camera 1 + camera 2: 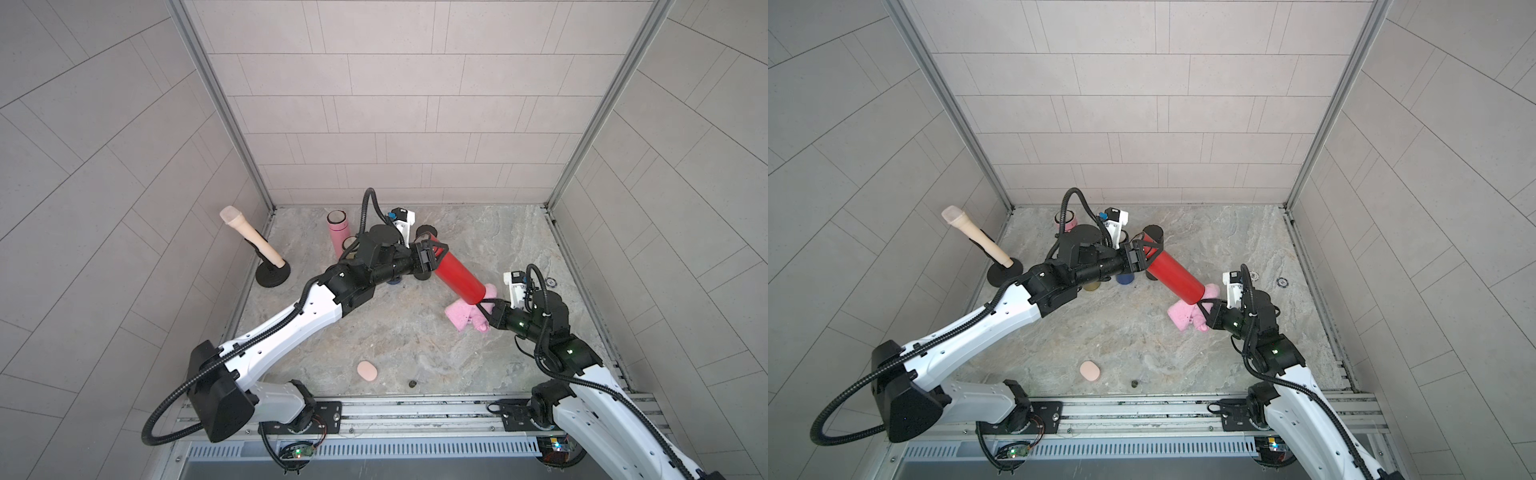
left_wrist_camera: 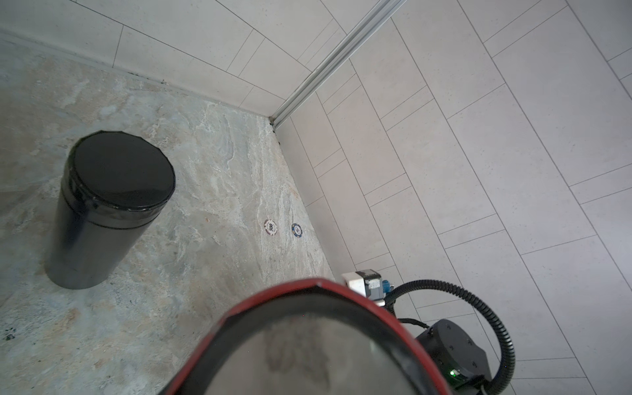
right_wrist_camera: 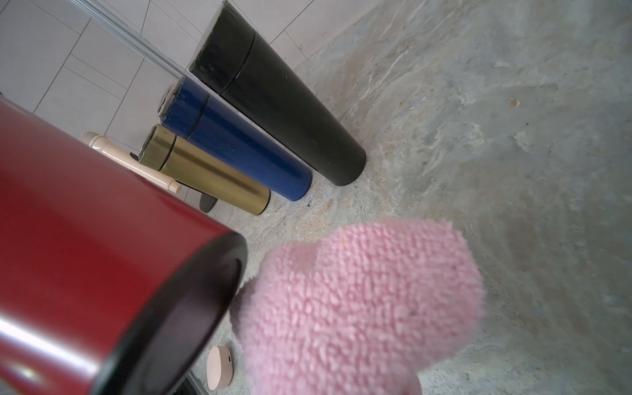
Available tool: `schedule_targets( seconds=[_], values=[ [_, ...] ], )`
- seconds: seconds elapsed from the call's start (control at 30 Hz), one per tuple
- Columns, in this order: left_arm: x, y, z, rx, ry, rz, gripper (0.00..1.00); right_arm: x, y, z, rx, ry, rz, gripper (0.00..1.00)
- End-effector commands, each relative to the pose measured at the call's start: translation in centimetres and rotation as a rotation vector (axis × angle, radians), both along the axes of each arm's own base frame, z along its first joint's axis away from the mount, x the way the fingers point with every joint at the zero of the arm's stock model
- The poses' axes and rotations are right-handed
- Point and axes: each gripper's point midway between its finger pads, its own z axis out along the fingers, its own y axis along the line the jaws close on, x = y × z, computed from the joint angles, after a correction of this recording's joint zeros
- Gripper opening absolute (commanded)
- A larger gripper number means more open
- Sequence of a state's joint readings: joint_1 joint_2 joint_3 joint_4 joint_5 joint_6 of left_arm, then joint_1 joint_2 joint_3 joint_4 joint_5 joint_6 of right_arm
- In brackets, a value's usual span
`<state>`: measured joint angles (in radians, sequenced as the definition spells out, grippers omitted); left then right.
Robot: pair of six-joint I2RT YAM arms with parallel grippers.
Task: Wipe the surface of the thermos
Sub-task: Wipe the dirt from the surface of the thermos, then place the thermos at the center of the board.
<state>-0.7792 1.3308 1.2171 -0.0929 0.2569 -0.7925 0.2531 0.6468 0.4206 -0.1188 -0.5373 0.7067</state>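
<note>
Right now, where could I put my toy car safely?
The biggest bare patch of table lies between the peach pad, the pink cloth and the left arm holding the red thermos. The far right corner, beyond the black thermos and the poker chips, is bare. Far left is crowded: the pink thermos and the microphone stand.

Both top views look steeply down over the whole table (image 1: 395,332); both wrist cameras sit close against the red thermos (image 3: 68,222).

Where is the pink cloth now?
In both top views the pink cloth lies right of centre, gripped by the right gripper, at the base of the red thermos.
</note>
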Motion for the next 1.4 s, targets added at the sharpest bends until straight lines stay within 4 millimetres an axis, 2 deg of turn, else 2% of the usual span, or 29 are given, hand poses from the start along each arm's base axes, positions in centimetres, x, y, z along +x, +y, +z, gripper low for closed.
schedule_targets(
  seconds=[0.0, 0.17, 0.27, 0.33, 0.4, 0.5, 0.63, 0.77, 0.87, 1.1, 1.37],
  values=[
    [0.4, 1.4, 1.4, 0.041, -0.069, 0.05, 0.0, 0.3, 0.7, 4.6, 0.022, -0.139, 0.046, 0.0],
    [1.1, 3.3, -0.2, 0.185, -0.107, 0.112, 0.0, -1.4, 1.0, 7.9, 0.056, -0.192, 0.084, 0.0],
    [1.5, 4.1, -0.9, 0.254, -0.123, 0.145, 0.0, -1.7, 0.2, 8.7, 0.036, -0.19, 0.045, 0.0],
    [1.6, 4.2, -1.3, 0.309, -0.142, 0.155, 0.0, -0.8, -1.0, 7.6, -0.033, -0.131, -0.028, 0.0],
    [1.6, 4.4, -1.7, 0.397, -0.183, 0.178, 0.0, 0.5, -2.3, 5.4, -0.133, -0.038, -0.097, 0.0],
    [1.5, 3.7, -2.3, 0.552, -0.242, 0.176, 0.0, 3.1, -2.8, 2.7, -0.208, 0.051, -0.14, 0.0],
    [1.8, 2.6, -3.9, 0.687, -0.268, 0.149, 0.0, 6.4, -2.7, 1.3, -0.259, 0.055, -0.163, 0.0],
    [2.5, 2.2, -5.8, 0.761, -0.272, 0.146, 0.0, 8.7, -3.0, 0.6, -0.31, 0.054, -0.178, 0.0],
    [2.8, 1.8, -6.9, 0.782, -0.276, 0.141, 0.0, 10.0, -2.7, 0.2, -0.306, 0.059, -0.162, 0.0],
    [3.5, 0.9, -9.6, 0.785, -0.268, 0.138, 0.0, 13.2, -1.9, -3.6, -0.255, 0.172, -0.103, 0.0],
    [4.0, 1.7, -12.6, 0.798, -0.269, 0.196, 0.0, 15.3, -1.8, -6.6, -0.252, 0.226, -0.11, 0.0]
  ],
)
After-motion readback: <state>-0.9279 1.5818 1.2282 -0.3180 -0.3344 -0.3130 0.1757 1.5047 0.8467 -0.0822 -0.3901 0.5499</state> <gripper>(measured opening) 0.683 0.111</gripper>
